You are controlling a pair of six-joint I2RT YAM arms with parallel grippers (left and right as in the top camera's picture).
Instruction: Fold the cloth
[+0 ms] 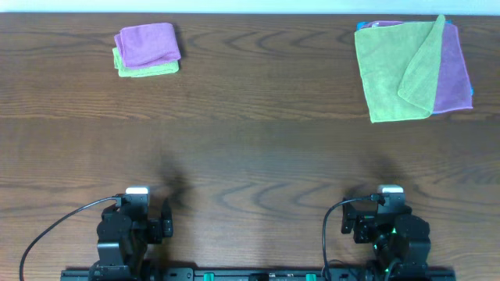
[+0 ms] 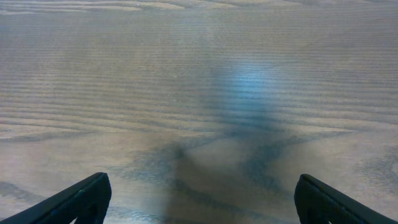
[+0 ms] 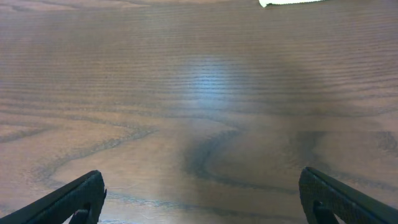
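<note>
A pile of unfolded cloths lies at the far right of the table: a green cloth on top with one corner flipped over, a purple cloth under it, and a blue edge showing. Its pale edge shows at the top of the right wrist view. A small folded stack sits at the far left, a purple cloth on a green one. My left gripper and right gripper are both open and empty, low over bare wood near the front edge, far from the cloths.
The wooden table spans the whole view. Both arm bases sit at the front edge, the left one and the right one, with black cables trailing from them.
</note>
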